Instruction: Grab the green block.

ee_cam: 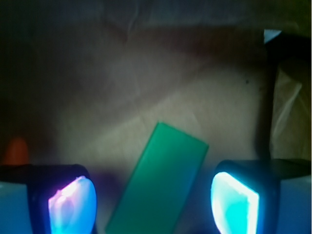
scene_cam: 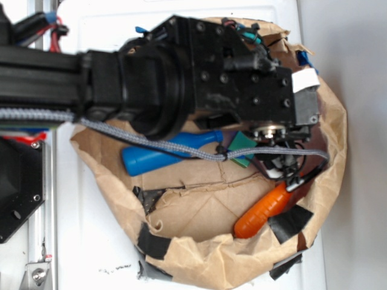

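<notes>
Wrist view: hand (ee_cam: 153,204) open, block (ee_cam: 161,180) lies between the fingers (ee_cam: 73,207), skewed. Judgement: rotate to square up, descend, then close.

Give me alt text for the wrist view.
A green block lies tilted on brown paper between the open gripper's two glowing fingertips, touching neither. An orange carrot tip shows at the left edge.
</notes>
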`<action>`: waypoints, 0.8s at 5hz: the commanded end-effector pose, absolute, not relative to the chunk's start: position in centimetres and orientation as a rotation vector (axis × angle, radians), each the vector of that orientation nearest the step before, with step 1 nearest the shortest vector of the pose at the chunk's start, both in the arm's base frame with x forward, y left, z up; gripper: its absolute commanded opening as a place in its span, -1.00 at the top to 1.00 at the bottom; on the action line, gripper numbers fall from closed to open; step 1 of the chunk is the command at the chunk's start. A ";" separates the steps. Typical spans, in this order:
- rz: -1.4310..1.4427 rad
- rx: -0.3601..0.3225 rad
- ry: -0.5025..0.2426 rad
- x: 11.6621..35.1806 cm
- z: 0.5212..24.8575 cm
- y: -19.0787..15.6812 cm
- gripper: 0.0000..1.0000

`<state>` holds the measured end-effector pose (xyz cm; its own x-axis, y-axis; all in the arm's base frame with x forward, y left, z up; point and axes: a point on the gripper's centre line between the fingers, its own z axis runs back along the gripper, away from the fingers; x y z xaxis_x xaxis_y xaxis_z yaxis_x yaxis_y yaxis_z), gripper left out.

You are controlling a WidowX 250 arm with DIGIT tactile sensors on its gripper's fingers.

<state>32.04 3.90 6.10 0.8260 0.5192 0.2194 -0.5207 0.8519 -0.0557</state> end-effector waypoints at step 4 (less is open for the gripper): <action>0.552 0.030 -0.235 31.8 3.7 4.7 -0.67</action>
